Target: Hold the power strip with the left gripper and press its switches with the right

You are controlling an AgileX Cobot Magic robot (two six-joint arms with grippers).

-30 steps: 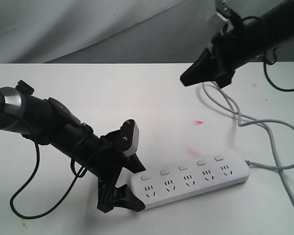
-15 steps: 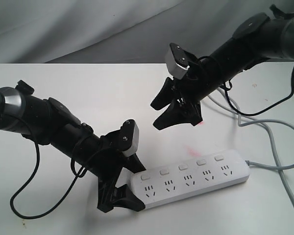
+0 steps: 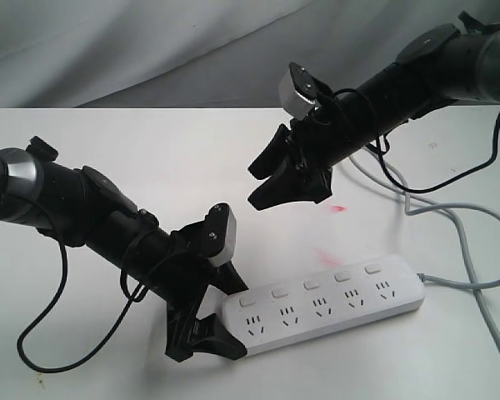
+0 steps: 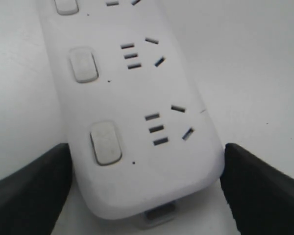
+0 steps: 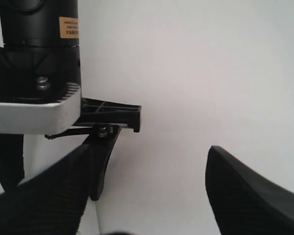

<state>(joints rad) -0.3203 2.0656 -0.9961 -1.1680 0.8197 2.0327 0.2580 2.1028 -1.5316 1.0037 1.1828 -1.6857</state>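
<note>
While one power strip lies flat, it shows five switches and five sockets.

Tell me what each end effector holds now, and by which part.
The left end effector grips the power strip by its rounded end opposite the cord. The right end effector is open, holding nothing.

Right gripper hangs with black fingers spread wide over the white table, and the left arm with its pale grey block is close beside one finger.
</note>
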